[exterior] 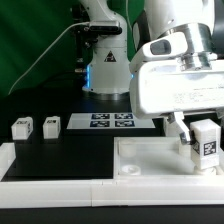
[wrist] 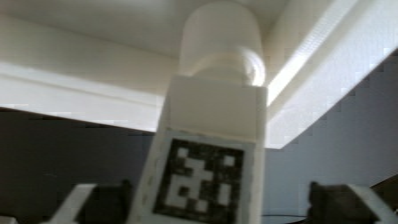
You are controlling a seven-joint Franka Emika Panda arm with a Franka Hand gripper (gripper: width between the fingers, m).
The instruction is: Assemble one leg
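The gripper (exterior: 203, 142) hangs at the exterior view's right, near the front of the scene, with its jaws open around a leg (exterior: 207, 150). In the wrist view the dark fingers (wrist: 356, 195) sit a little apart from the leg on both sides. The leg is upright, and its black-and-white tag (wrist: 210, 180) faces the wrist camera. Its rounded peg (wrist: 226, 45) points away from the gripper.

The leg is over the right end of the flat white panel (exterior: 150, 160), which lies on the near right part of the black table (exterior: 60, 145). The leg's lower end touches the panel. In the wrist view a pale edge of the panel runs behind the leg, with dark table on both sides.

Two more legs (exterior: 22, 128) (exterior: 50, 125) stand side by side on the table at the exterior view's left, well apart from the gripper. The marker board (exterior: 112, 121) lies flat between them and the panel, farther back. The arm's base (exterior: 105, 60) stands just behind it.
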